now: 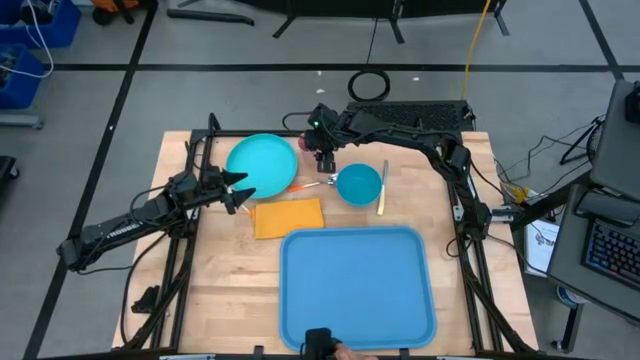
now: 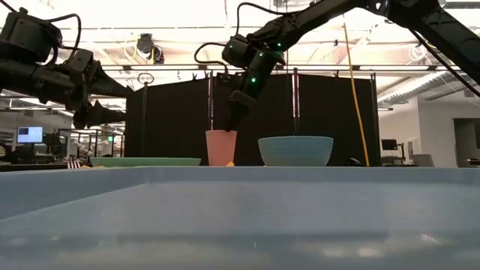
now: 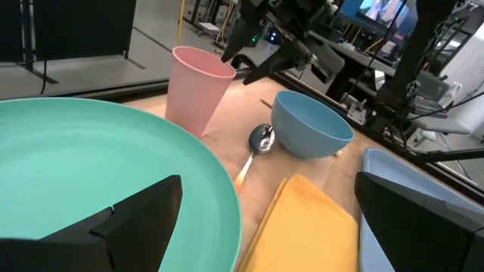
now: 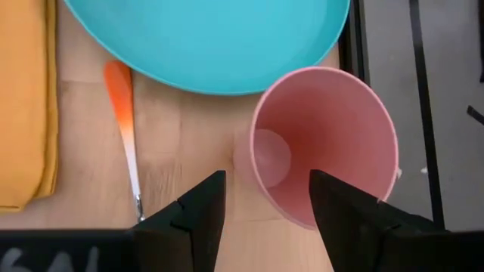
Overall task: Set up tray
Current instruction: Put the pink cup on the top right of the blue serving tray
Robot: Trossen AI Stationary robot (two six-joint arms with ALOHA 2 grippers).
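The blue tray lies flat at the table's near middle. Beyond it, the pink cup stands upright on the wood next to the turquoise plate. My right gripper hangs open just above the cup's rim, slanting down, with one finger outside the wall and one over the opening; I see no touch. In the low view its fingertips end right above the cup. My left gripper waits open at the plate's left side, touching nothing.
A blue bowl stands right of the cup. A spoon with an orange handle lies between plate and bowl, a pale-handled utensil right of the bowl, and a folded yellow napkin between plate and tray.
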